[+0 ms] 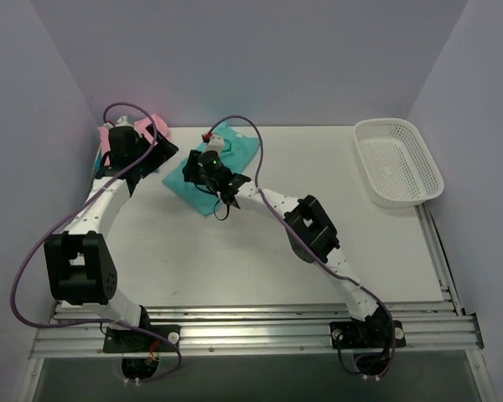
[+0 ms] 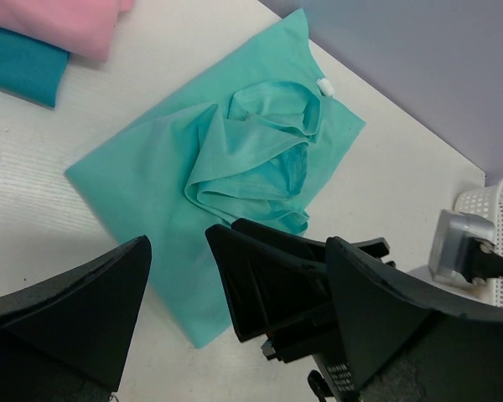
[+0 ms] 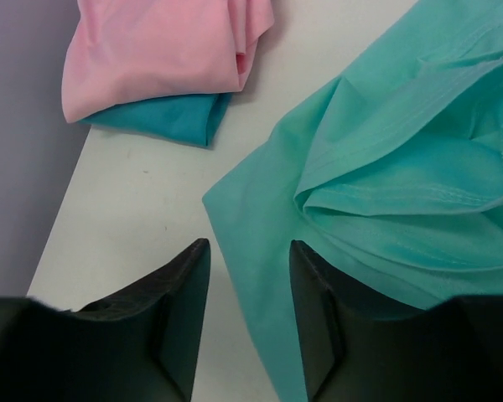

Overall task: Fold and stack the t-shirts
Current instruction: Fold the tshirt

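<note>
The teal-green t-shirt (image 1: pixel 235 151) lies loosely folded and rumpled at the back middle of the table; it also shows in the left wrist view (image 2: pixel 151 176) and the right wrist view (image 3: pixel 386 167). The pink t-shirt (image 3: pixel 159 46) lies folded on the darker teal-blue t-shirt (image 3: pixel 168 121) in the back left corner. My right gripper (image 3: pixel 250 276) is open and hovers over the left edge of the teal-green shirt, one finger on each side of that edge; it holds nothing. My left gripper (image 1: pixel 127 142) is open and empty, up over the pink pile (image 1: pixel 158 126).
A white mesh basket (image 1: pixel 398 161) stands at the back right of the table. Walls close the left, back and right sides. In the left wrist view the right arm's gripper (image 2: pixel 268 285) fills the space between my left fingers (image 2: pixel 75 318).
</note>
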Robot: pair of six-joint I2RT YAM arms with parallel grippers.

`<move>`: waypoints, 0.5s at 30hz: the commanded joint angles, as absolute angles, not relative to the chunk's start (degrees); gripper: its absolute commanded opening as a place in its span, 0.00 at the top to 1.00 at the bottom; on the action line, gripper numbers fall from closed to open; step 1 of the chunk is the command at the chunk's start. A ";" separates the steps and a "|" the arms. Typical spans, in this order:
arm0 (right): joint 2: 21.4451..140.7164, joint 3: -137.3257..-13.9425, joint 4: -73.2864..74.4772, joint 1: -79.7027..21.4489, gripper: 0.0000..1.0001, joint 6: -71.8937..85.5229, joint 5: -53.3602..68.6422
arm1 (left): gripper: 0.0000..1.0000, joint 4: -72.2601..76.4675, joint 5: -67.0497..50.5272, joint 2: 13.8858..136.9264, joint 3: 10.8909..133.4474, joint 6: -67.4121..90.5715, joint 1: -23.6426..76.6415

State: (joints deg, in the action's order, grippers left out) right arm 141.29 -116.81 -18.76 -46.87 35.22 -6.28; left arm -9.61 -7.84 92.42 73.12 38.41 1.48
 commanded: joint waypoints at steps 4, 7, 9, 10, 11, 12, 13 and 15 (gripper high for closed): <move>145.54 -120.85 -17.23 -44.74 0.65 37.44 -5.89 | 0.06 -6.94 -8.08 89.21 72.95 38.32 0.62; 146.51 -121.20 -17.05 -44.74 0.65 37.70 -5.98 | 0.06 -6.86 -8.09 89.21 72.86 38.41 0.53; 147.21 -121.20 -17.14 -44.91 0.65 38.06 -5.80 | 0.06 -6.86 -8.09 89.03 72.86 38.41 0.44; 147.48 -121.11 -17.14 -44.83 0.66 38.23 -5.71 | 0.06 -6.77 -8.09 88.95 72.77 38.41 0.44; 147.83 -121.03 -17.14 -44.82 0.66 38.41 -5.54 | 0.06 -6.68 -8.09 89.03 72.69 38.41 0.44; 147.92 -120.85 -17.23 -44.82 0.66 38.41 -5.45 | 0.06 -6.59 -8.00 89.03 72.69 38.41 0.44; 148.18 -120.85 -17.23 -44.82 0.66 38.41 -5.45 | 0.06 -6.59 -8.17 89.21 72.69 38.50 0.44; 148.53 -120.85 -17.14 -44.82 0.66 38.41 -5.54 | 0.06 -6.33 -8.26 89.38 72.77 38.58 0.44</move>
State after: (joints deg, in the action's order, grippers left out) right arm 148.64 -118.63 -16.64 -44.34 37.80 -5.69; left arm -9.19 -7.88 90.91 72.62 38.52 0.93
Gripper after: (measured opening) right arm 0.342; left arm 0.940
